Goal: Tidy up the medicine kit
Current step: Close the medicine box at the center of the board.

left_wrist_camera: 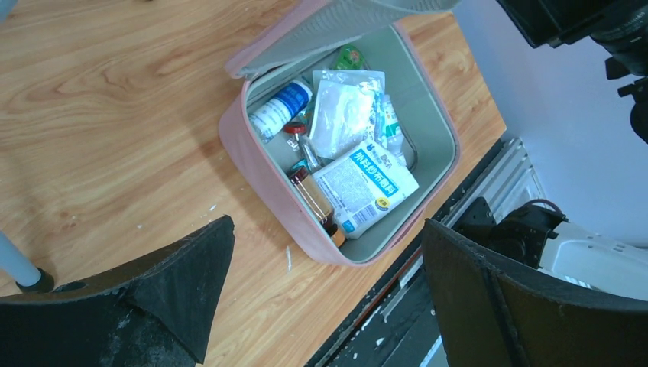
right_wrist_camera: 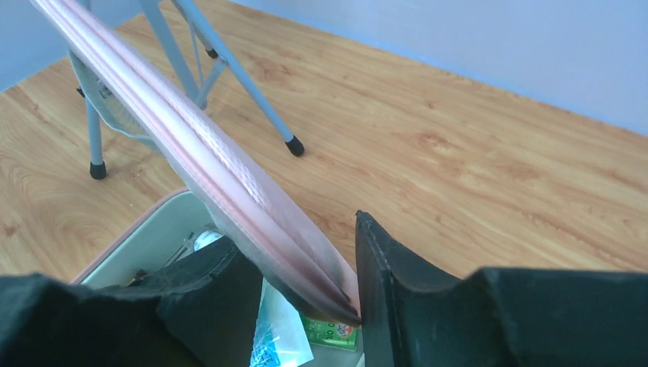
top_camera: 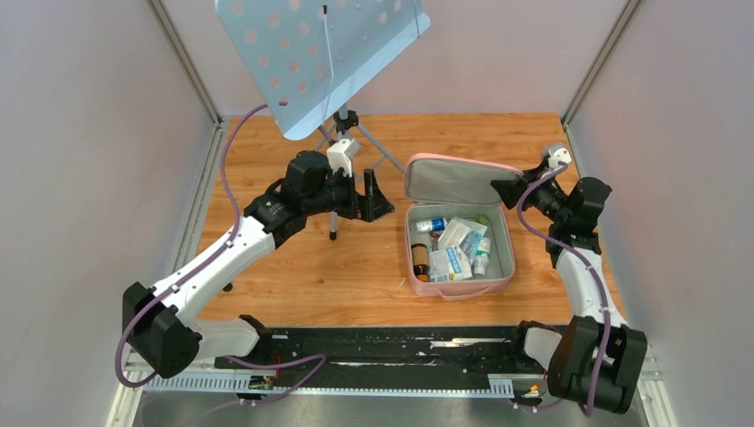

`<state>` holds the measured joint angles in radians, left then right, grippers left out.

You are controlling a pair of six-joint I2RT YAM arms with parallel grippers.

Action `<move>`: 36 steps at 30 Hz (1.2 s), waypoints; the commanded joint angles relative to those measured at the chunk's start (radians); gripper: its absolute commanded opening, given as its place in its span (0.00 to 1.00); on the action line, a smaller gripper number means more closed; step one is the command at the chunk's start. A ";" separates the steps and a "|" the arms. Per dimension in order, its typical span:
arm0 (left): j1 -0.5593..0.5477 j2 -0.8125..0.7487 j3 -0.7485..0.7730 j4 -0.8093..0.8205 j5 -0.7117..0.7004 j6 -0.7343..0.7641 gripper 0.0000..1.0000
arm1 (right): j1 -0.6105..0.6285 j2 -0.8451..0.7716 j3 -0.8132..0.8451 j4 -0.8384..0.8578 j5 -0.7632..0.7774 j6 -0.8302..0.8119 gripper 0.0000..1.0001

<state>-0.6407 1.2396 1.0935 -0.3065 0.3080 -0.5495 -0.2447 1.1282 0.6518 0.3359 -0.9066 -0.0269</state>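
Observation:
The pink medicine kit [top_camera: 458, 289] lies open on the wooden table at the right, its lid [top_camera: 453, 181] standing up at the far side. Inside the grey lining are blue-white packets [left_wrist_camera: 367, 183], a white bottle [left_wrist_camera: 279, 107] and a brown bottle [left_wrist_camera: 313, 200]. My right gripper [top_camera: 502, 191] is at the lid's right corner. In the right wrist view the lid edge [right_wrist_camera: 206, 153] runs between its parted fingers [right_wrist_camera: 298, 237], touching the right finger with a gap to the left one. My left gripper [top_camera: 378, 200] hangs wide open left of the kit, holding nothing [left_wrist_camera: 327, 229].
A pale blue perforated music stand [top_camera: 311, 62] stands at the back on a tripod, its legs [right_wrist_camera: 237, 73] to the left of the kit's lid. Grey walls enclose the table on the left, right and back. A black rail [top_camera: 373, 342] runs along the near edge.

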 commanded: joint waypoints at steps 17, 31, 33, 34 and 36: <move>-0.003 0.044 0.051 -0.002 0.051 0.035 1.00 | 0.004 -0.830 -0.104 -0.405 0.237 0.180 1.00; -0.113 0.259 0.152 -0.074 0.009 0.065 1.00 | 0.010 -0.484 0.180 -1.016 0.470 0.451 1.00; -0.119 0.332 0.197 -0.090 -0.011 0.061 1.00 | 0.010 -0.445 0.185 -1.082 0.594 0.492 1.00; -0.120 0.355 0.215 -0.106 -0.033 0.064 1.00 | 0.010 -0.440 0.180 -1.112 0.651 0.529 1.00; -0.120 0.418 0.274 -0.130 -0.080 0.082 1.00 | 0.010 -0.441 0.166 -1.160 0.714 0.603 1.00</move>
<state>-0.7612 1.5703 1.2701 -0.3824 0.3096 -0.5056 -0.2371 0.6960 0.8074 -0.6350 -0.4129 0.4114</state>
